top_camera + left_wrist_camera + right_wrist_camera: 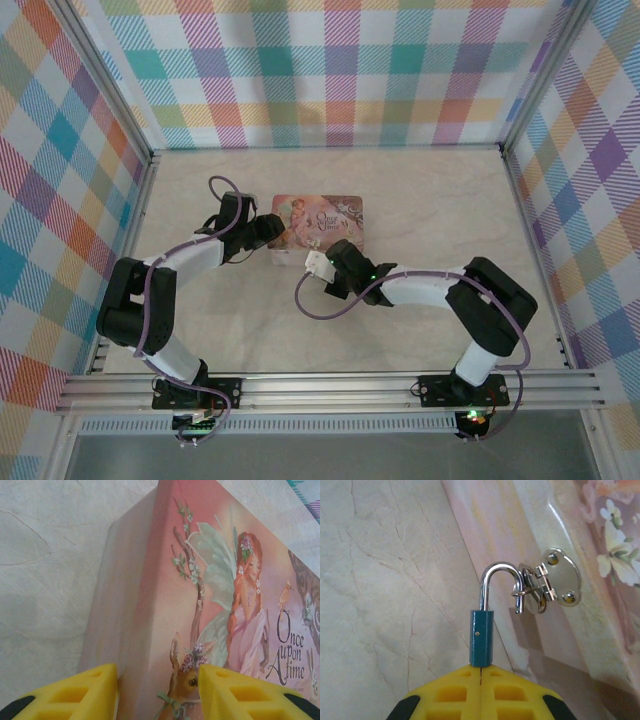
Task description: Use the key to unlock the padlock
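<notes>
Right wrist view:
- Shows the right gripper [480, 672] shut tight, its 2 yellow fingers [445, 695] meeting edge to edge.
- Pinches the padlock [481, 637] by the lower end of its teal body.
- Holds that body upright, narrow side to the camera, with the shackle [492, 572] on top.
- Leaves 1 shackle leg seated in the body; the other leg hangs free, so reads as open.
- Threads the free leg through the small ring at the silver hasp [562, 577] on the side wall of the pink tin [485, 530].
- Keeps the padlock just beside that wall, above the pale marbled table [380, 580].

Left wrist view:
- Shows the left gripper [157, 672] roughly half open, closed onto the tin's upper edge.
- Places 1 finger [75, 695] against the side wall and the other [240, 695] over the fairy picture on the lid.

Top view:
- Puts the tin [325, 212] mid-table, lid up.
- Sets the left gripper [268, 232] at its left end and the right gripper [318, 265] at its near long side.
</notes>
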